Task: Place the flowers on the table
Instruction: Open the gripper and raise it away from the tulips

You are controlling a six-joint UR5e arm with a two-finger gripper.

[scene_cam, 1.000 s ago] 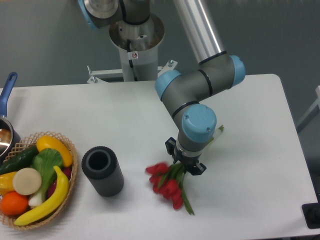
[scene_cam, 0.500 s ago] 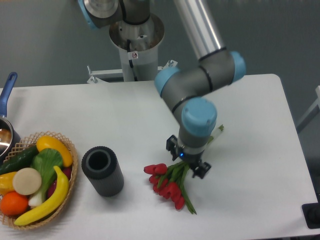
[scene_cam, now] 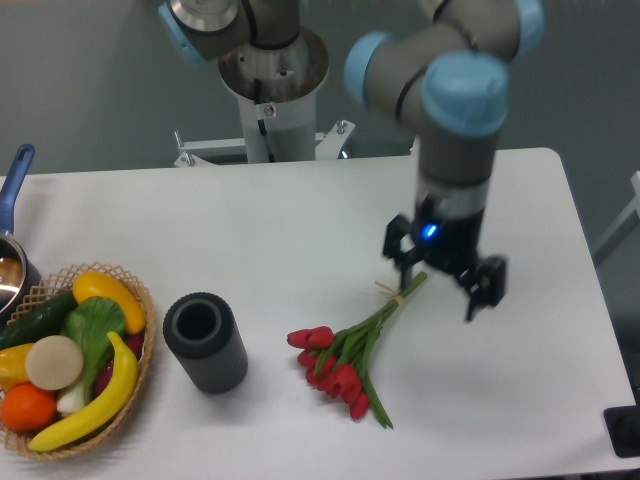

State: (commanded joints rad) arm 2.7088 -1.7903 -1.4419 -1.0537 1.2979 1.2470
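Red tulip buds, green stems: the flowers lay flat on the white table, blooms down-left of the gripper, tied stem ends pointing up-right, reaching just under its nearer finger. Gripper hung above the stem ends w/ fingers spread wide, nothing between them; no contact w/ the bunch that I could see. Blue light lit on the wrist.

Step in hand, by my read: release done, bunch resting on the tabletop, so task looked basically complete. What was left was the retreat. Next move called for a straight lift away from the stem ends, fingers kept apart so they don't snag the tie or drag the stems sideways. Risk seemed low; bunch sat well inside the table edge.

Other stuff: dark grey cylindrical vase standing well to the left of the gripper, past the blooms, apart from them. Further left, woven basket w/ banana, orange etc. Blue-handled pan at far-left edge.
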